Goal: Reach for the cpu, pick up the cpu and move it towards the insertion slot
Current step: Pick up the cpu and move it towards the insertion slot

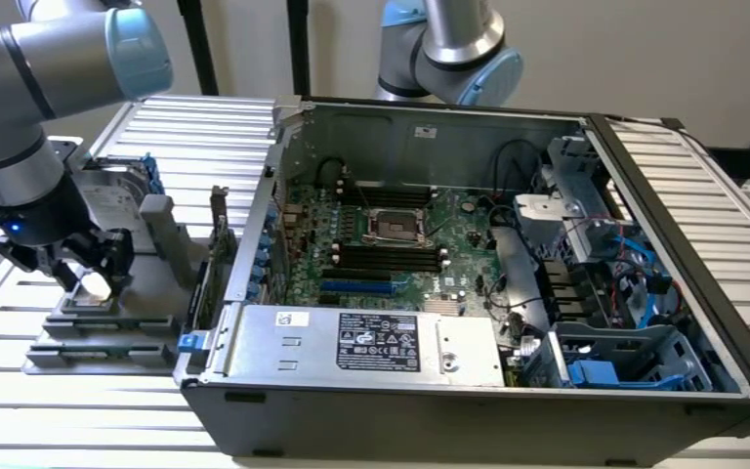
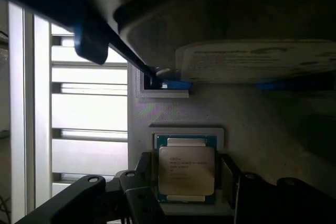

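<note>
The gripper (image 1: 89, 283) hangs at the lower part of the exterior view's left, down over a grey holder (image 1: 102, 342) on the slatted table (image 1: 36, 430). In the wrist view the chip (image 2: 186, 170) lies flat in a square recess of that holder, silver face up. The fingers (image 2: 142, 192) stand one on each side of it, spread with a thin gap to its edges, so nothing is grasped. A hard drive (image 2: 252, 61) with blue brackets stands close beside the chip's recess. Toward the exterior view's right the open computer case (image 1: 479, 410) sits near the holder. Its side wall (image 1: 238, 254) rises between the gripper and the socket (image 1: 395, 227). The socket lies on the board just above the black memory slots (image 1: 382, 256).
</note>
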You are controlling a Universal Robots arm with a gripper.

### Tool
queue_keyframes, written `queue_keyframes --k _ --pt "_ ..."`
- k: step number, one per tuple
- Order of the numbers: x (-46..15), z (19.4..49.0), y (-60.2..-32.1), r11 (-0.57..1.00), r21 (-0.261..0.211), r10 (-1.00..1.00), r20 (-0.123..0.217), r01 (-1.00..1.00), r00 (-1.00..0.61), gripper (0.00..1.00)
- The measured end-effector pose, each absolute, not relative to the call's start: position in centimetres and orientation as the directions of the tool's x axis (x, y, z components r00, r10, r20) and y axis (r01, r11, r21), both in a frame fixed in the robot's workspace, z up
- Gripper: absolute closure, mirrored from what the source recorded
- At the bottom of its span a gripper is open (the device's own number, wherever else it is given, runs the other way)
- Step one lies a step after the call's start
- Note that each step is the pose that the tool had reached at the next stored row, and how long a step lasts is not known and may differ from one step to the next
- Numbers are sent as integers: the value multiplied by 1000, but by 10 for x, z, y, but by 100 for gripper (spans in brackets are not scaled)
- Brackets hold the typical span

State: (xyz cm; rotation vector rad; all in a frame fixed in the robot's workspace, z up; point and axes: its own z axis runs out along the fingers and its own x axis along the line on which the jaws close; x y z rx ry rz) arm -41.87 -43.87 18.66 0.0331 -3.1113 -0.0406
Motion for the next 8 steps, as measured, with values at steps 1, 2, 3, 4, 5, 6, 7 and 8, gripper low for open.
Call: queue_keyframes --k 1,2,3,4,5,6,7,8 --pt "-419 187 -439 999 26 -22 30 -21 -999 38" --pt "-419 187 -439 999 26 -22 30 -21 -999 38" --pt "-419 187 -439 999 26 -22 30 -21 -999 38" --pt "-419 187 -439 999 26 -22 30 -21 -999 38" --pt "-419 187 -439 999 26 -22 30 -21 -999 40" --pt "-419 187 -439 999 26 -22 30 -21 -999 46" --pt "-418 186 -439 999 26 -22 30 -21 -999 46" --pt "-419 186 -439 999 26 -22 30 -21 -999 46"
